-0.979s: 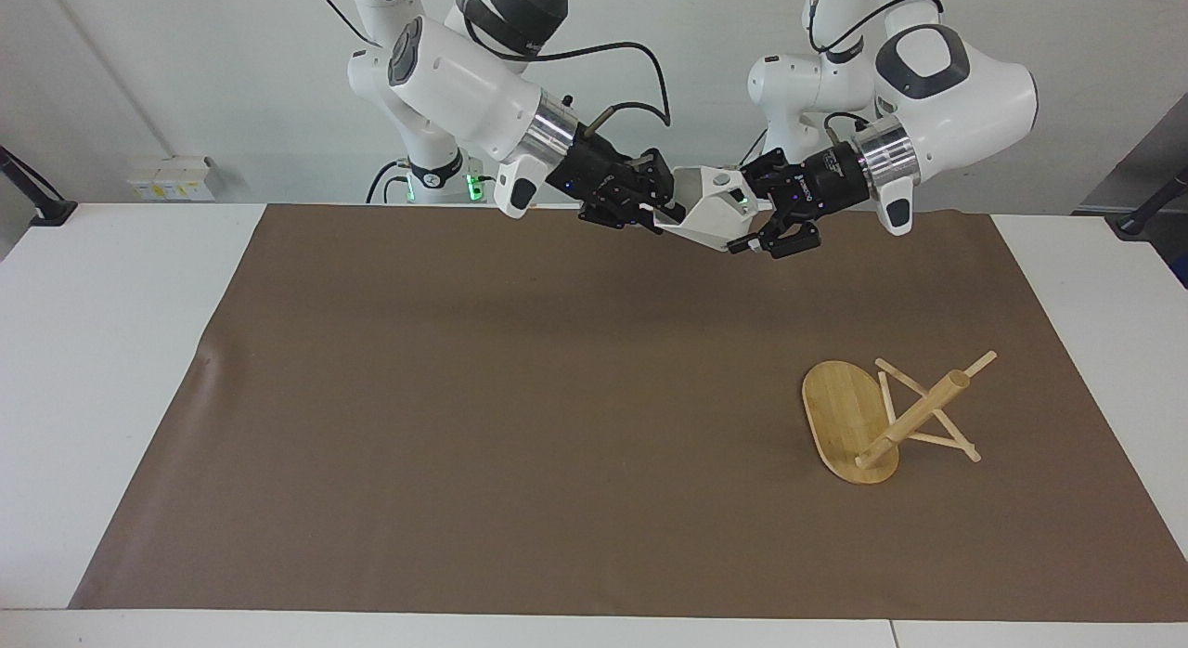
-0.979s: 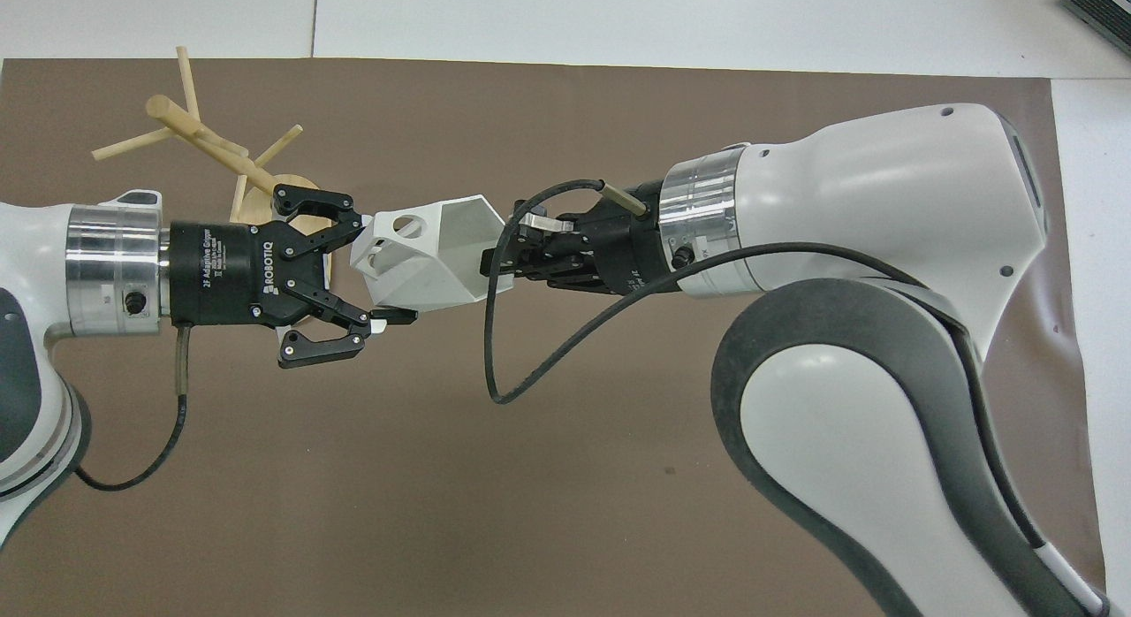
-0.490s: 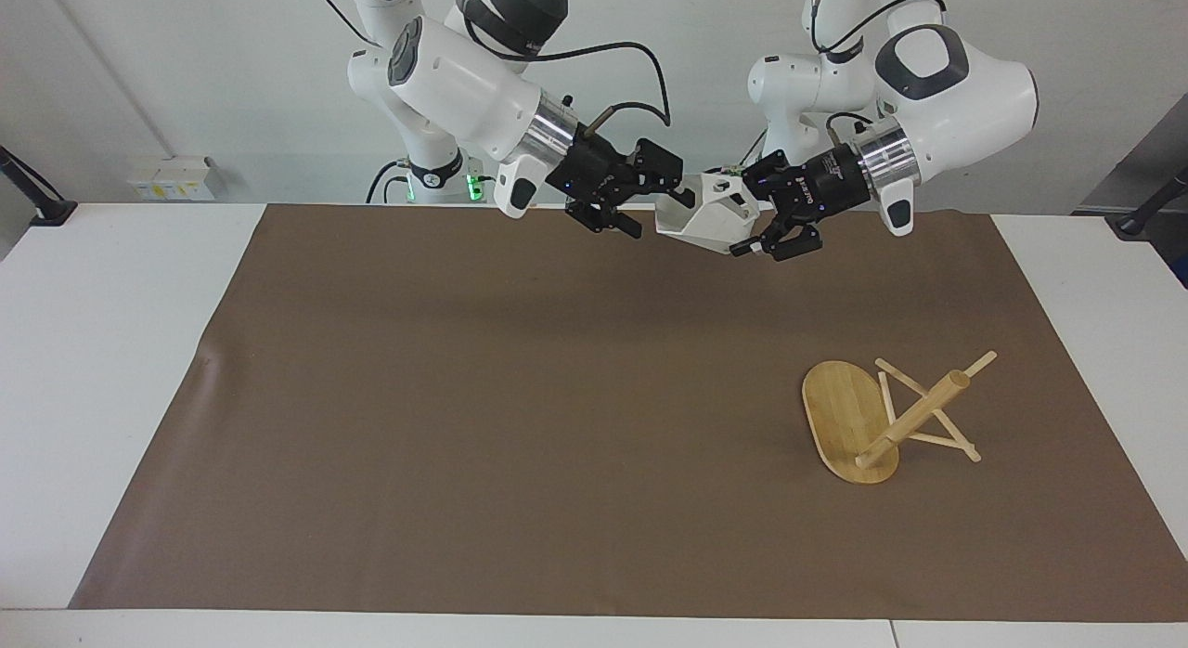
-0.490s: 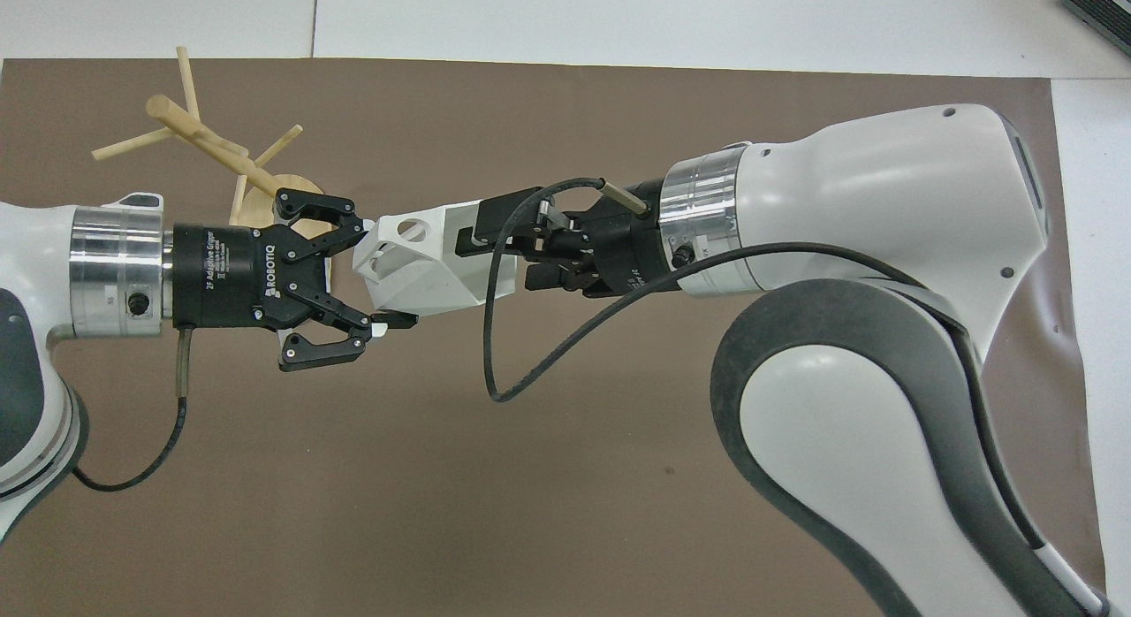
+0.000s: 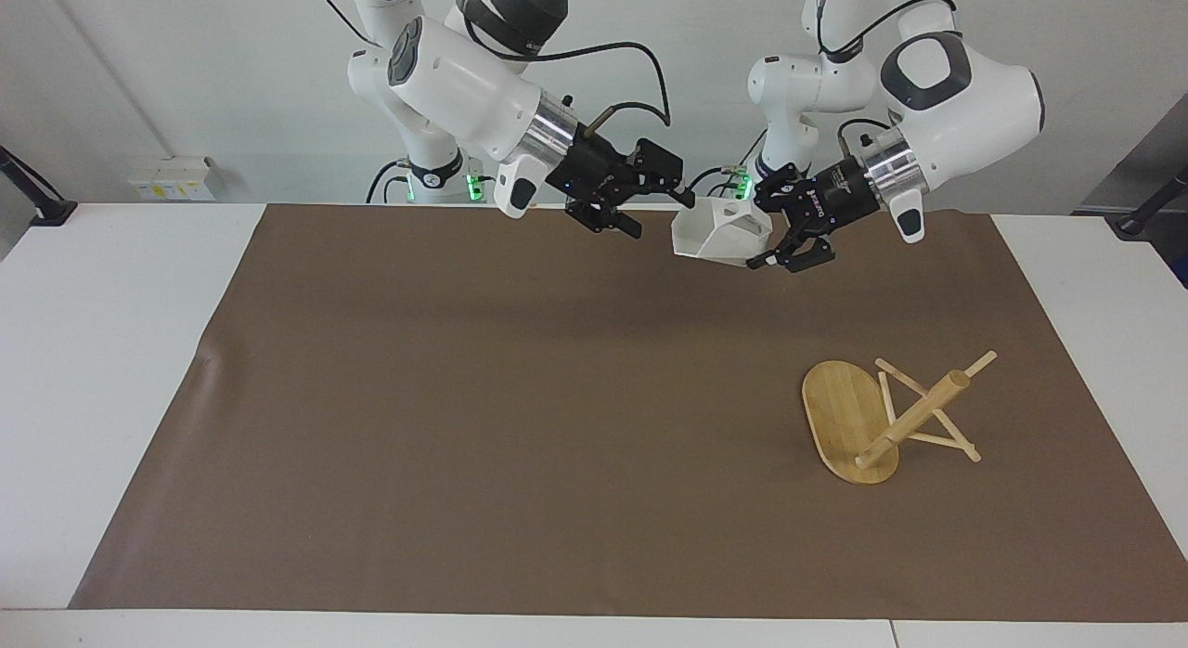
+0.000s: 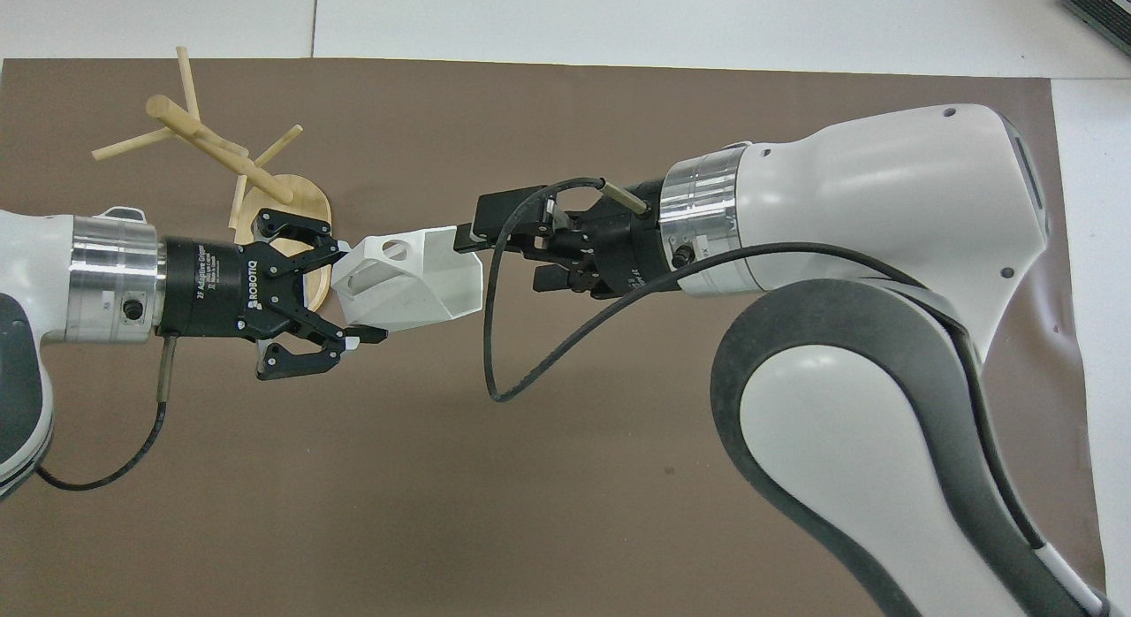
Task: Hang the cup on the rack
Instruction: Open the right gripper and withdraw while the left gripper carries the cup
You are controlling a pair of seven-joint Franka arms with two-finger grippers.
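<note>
The white faceted cup [image 5: 719, 235] hangs in the air over the mat's edge nearest the robots. It also shows in the overhead view [image 6: 411, 281], on its side. My left gripper [image 5: 763, 232] is shut on the cup's handle end, as the overhead view [image 6: 353, 290] also shows. My right gripper [image 5: 654, 216] is open and empty, just clear of the cup's mouth; it also shows in the overhead view [image 6: 499, 259]. The bamboo rack [image 5: 914, 416] lies tipped over on the mat toward the left arm's end, its oval base [image 6: 296, 219] on edge.
A brown mat [image 5: 510, 425] covers most of the white table [image 5: 102, 351]. The right arm's black cable [image 6: 495, 369] loops down below its wrist.
My right gripper has opened and let go of the cup. My left gripper now holds it alone and has drawn it away toward the left arm's end, just right of the rack's base in the overhead view.
</note>
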